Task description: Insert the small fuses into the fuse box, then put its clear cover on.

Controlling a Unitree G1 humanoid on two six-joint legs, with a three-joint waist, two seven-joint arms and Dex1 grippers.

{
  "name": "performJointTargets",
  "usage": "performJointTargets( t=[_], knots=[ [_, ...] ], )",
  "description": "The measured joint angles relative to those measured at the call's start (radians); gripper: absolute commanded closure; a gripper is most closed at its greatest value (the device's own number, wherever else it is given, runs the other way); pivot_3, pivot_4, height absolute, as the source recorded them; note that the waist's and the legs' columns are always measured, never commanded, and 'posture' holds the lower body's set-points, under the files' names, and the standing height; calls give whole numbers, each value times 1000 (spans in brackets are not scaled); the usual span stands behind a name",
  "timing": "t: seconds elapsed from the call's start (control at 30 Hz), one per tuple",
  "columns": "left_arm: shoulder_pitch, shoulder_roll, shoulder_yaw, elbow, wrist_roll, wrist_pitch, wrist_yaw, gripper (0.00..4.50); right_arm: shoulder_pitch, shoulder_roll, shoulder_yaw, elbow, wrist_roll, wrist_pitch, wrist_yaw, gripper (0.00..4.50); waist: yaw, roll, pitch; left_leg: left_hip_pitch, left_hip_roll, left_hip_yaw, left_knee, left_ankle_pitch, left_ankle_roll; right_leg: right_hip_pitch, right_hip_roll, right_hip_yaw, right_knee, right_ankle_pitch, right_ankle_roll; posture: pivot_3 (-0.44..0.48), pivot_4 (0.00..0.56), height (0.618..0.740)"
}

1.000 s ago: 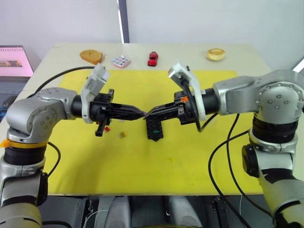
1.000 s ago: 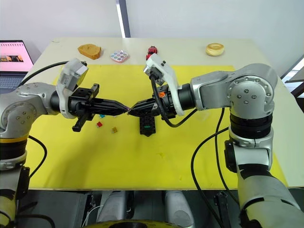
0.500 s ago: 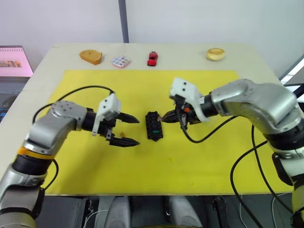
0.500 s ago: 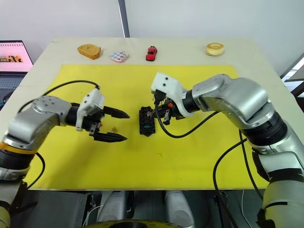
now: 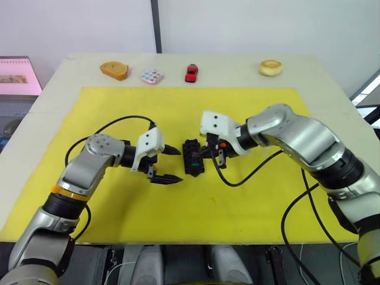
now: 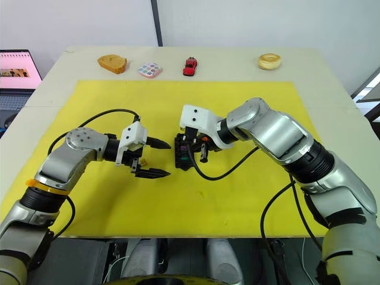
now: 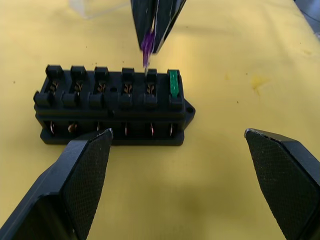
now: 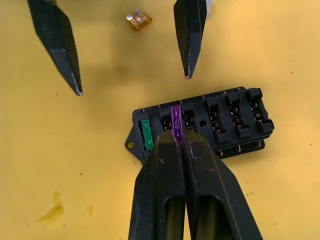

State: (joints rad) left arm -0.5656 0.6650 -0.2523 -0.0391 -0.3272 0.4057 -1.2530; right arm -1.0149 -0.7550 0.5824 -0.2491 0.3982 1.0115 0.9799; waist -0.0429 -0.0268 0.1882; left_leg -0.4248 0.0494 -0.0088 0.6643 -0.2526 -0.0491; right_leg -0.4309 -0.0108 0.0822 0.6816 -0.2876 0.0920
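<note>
My right gripper point(image 8: 176, 137) has come in over the fuse box point(image 5: 192, 157) in the middle of the yellow mat point(image 5: 237, 202), pinching a purple fuse point(image 8: 175, 117) just above the slot beside the green fuse point(image 8: 146, 134). My left gripper point(image 5: 171, 164) has come down lower and waits beside the box, fingers wide apart and holding nothing.

I see black fuse box point(image 7: 115, 105) flat on yellow mat point(image 5: 237, 202), green fuse point(image 7: 173, 83) seated in end slot, purple fuse point(image 8: 175, 116) pinched upright above neighbouring slot, amber fuse point(image 8: 138, 20) loose nearby.
</note>
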Motion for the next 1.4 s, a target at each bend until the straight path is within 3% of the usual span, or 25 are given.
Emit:
performJointTargets(
  t=[1.4],
  knots=[
    [0, -23, 0, 17, 23, -7, 36, 68, 36, 44, 13, 3, -164, -48, 87, 4500, -1, 0, 0, 0, 0, 0, 0, 0, 0, 0, 0, 0, 1, 0, 0, 0, 150, 740]
  ],
)
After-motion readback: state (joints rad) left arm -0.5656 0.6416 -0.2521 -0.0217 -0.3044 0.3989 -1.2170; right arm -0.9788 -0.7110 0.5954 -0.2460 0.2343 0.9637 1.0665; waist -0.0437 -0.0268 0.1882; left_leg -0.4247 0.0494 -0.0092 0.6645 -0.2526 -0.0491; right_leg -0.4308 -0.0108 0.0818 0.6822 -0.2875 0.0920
